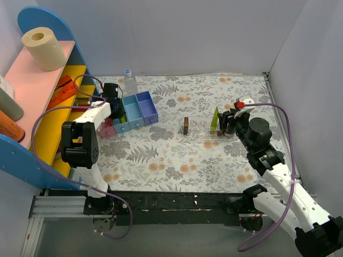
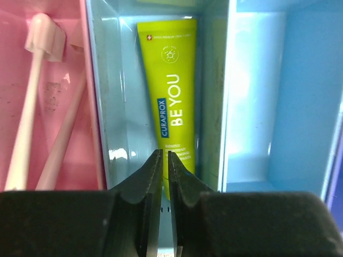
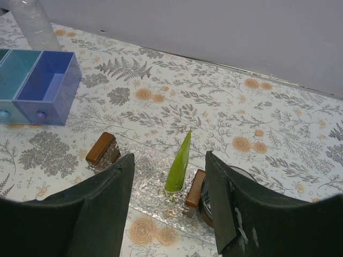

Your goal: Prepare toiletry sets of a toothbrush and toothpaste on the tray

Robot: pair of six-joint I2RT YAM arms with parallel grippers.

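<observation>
Left gripper (image 2: 164, 156): fingers are sitting almost pressed together with a thin slit between them; I cannot tell whether they are pinching anything.
Toothpaste tube (image 2: 167, 91): lying in the light-blue compartment (image 2: 115, 107), stretching away from the left fingertips.
Toothbrushes (image 2: 25, 123): lying in the pink compartment (image 2: 13, 80), left of those fingers.
Right gripper (image 3: 170, 158): fingers are standing wide apart, holding nothing.
Second toothpaste tube (image 3: 178, 163): standing upright on the clear tray (image 3: 144, 187), just beyond the right fingers.

From above and behind the arms, the top camera takes in the whole bench (image 1: 177, 160). The left wrist camera hangs close over the blue box (image 2: 228, 107). The right wrist camera looks low across the tray (image 3: 150, 187), which the top view also shows.
</observation>
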